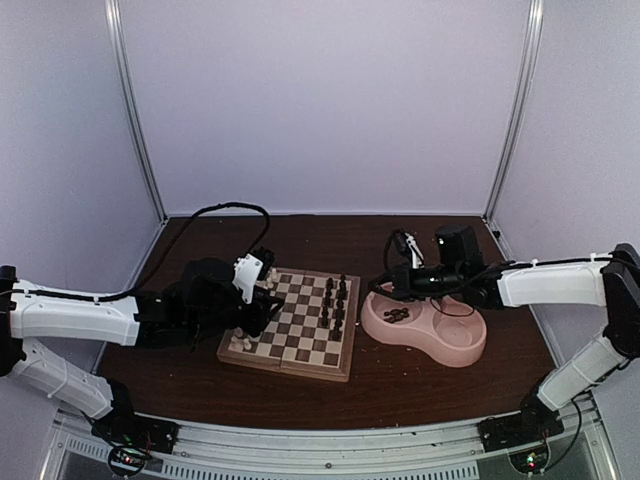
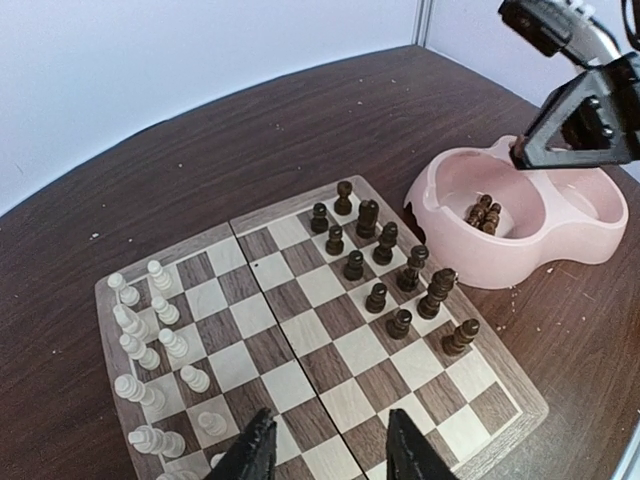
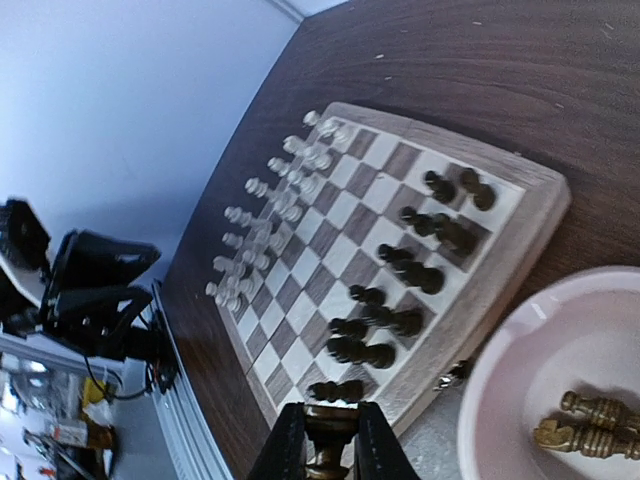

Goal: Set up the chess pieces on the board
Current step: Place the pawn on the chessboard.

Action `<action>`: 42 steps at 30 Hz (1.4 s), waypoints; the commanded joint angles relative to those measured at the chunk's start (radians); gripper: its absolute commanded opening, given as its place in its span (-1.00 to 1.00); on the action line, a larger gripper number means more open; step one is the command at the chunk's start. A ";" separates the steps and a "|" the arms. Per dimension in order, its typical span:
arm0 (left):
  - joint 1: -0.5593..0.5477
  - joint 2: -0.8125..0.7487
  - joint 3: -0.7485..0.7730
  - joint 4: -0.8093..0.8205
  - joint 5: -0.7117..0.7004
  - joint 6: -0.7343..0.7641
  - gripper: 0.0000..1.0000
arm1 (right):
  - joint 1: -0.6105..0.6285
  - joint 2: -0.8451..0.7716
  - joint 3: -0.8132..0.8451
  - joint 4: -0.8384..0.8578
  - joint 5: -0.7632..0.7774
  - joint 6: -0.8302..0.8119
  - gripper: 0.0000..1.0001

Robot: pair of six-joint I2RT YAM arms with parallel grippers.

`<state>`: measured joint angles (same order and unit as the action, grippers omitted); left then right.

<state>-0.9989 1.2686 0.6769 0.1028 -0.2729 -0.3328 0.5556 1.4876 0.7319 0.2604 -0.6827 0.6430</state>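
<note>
The board [image 1: 288, 356] lies mid-table, with cream chess pieces [image 2: 150, 330] along its left side and dark chess pieces [image 2: 385, 245] in two rows along its right side. My left gripper [image 2: 330, 445] hovers open over the board's near squares, nothing between its fingers. My right gripper [image 3: 328, 440] is shut on a dark brown piece [image 3: 328, 425], held above the gap between the board's right rim [image 3: 540, 210] and the pink bowl. From the top view the right gripper [image 1: 388, 283] is at the bowl's left edge.
A pink double bowl [image 2: 520, 255] stands right of the board, with several dark pieces [image 2: 483, 212] lying in its left basin. A black cable [image 1: 215, 210] loops over the table behind the left arm. White walls enclose the table.
</note>
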 commanded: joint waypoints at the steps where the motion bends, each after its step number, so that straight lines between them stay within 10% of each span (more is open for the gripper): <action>1: 0.035 -0.029 0.015 0.012 0.001 -0.028 -0.23 | 0.128 -0.079 0.111 -0.260 0.130 -0.227 -0.89; 21: 0.117 -0.200 -0.107 0.071 -0.079 -0.044 -0.28 | 0.498 0.467 0.919 -1.111 0.395 -0.353 -0.82; 42: 0.117 -0.275 -0.136 0.055 -0.122 -0.060 -0.29 | 0.510 0.776 1.249 -1.311 0.453 -0.376 -0.65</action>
<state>-0.8886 1.0374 0.5663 0.1120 -0.3546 -0.3847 1.0664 2.2303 1.9564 -1.0241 -0.2607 0.2825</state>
